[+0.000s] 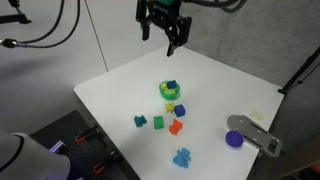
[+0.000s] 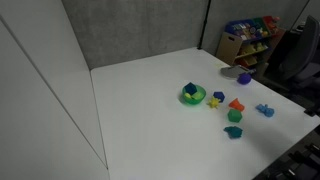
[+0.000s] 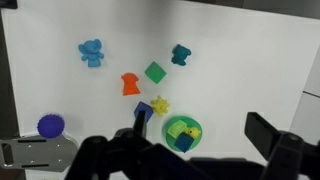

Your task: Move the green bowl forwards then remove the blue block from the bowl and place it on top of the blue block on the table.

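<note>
1. Fingers (image 3: 272, 140) of the gripper (image 1: 160, 38) are spread wide with nothing between them; the gripper hangs well above the far part of the white table (image 1: 110, 100)
2. Near the table's middle the green bowl (image 1: 169, 92) stands upright, clear of the gripper; it shows in both exterior views and in the wrist view
3. Inside it lies the blue block (image 1: 171, 86), dark against the green rim
4. On the table near the bowl rests the second blue block (image 1: 180, 110), just beside a yellow star (image 3: 158, 106)
5. Further from the bowl lie a red piece (image 3: 130, 84), a green block (image 3: 155, 72) and a teal piece (image 3: 180, 54), with a light-blue figure (image 3: 92, 52) well apart from them
6. Toward one table edge a purple ball (image 1: 234, 139) lies just beside a grey object (image 1: 255, 133)
</note>
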`<state>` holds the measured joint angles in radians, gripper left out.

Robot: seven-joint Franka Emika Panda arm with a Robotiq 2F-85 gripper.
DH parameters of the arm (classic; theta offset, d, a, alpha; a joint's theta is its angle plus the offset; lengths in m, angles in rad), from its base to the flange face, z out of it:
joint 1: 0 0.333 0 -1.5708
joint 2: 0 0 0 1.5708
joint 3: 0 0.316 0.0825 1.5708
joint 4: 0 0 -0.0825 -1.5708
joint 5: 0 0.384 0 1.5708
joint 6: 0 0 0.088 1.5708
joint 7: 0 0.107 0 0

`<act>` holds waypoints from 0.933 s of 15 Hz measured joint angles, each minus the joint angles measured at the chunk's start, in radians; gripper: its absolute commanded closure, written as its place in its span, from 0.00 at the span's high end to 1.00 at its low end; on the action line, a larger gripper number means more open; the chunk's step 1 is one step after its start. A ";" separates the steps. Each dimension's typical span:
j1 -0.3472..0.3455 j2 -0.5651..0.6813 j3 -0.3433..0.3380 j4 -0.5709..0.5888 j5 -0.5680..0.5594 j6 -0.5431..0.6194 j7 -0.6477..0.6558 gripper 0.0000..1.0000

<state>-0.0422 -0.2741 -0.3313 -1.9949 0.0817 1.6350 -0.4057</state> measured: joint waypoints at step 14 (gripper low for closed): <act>-0.017 0.105 0.129 0.028 -0.003 0.060 0.049 1.00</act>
<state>-0.0596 -0.1693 -0.2024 -1.9664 0.0792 1.6952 -0.3570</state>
